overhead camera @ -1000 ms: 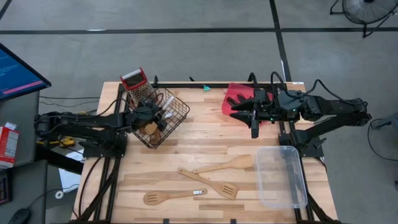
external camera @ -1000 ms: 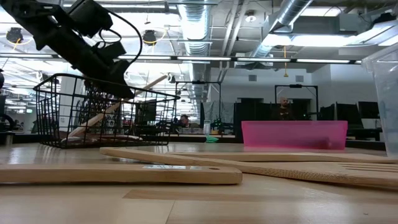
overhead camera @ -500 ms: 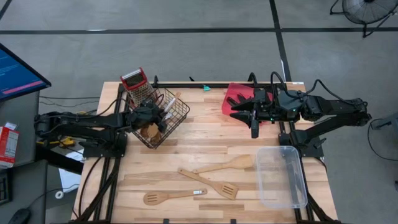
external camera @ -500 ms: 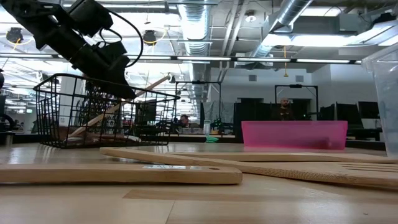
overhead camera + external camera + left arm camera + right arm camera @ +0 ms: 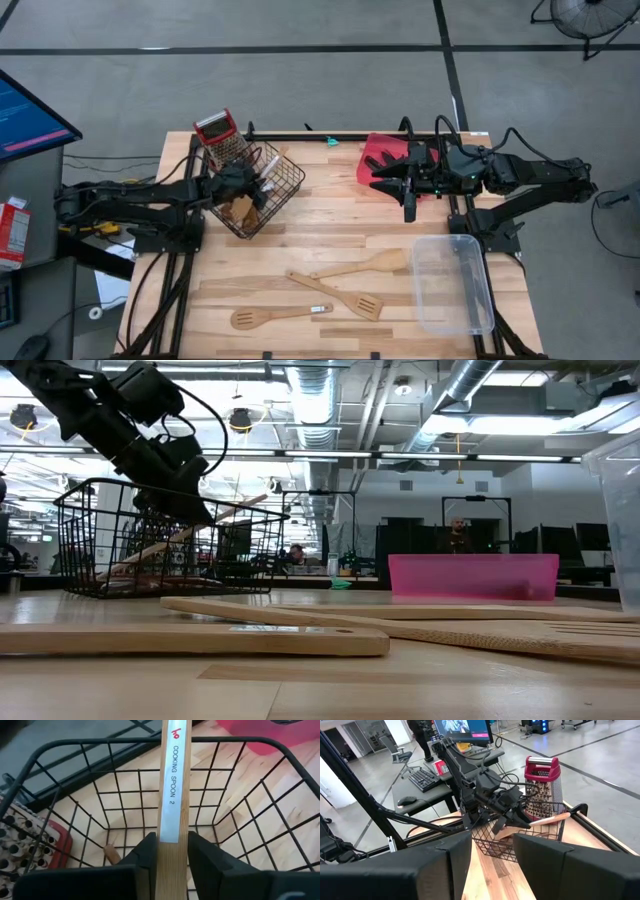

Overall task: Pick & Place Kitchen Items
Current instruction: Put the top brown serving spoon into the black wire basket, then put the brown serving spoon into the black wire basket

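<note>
While the right gripper [image 5: 408, 190] is waiting part-open beside the tray [image 5: 380, 150], the left gripper [image 5: 170, 851] is clamping a spoon [image 5: 173, 785] inside the basket [image 5: 90, 745] rim.

Basket [image 5: 256, 195] far-left (grater [image 5: 222, 138] behind); spatulas [image 5: 335, 294] near edge, bin [image 5: 453, 284] right.

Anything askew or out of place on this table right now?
Yes: the black wire basket sits turned at an angle, as the left tool grips the wooden cooking spoon inside it. Three wooden utensils lie loose nearby.
</note>
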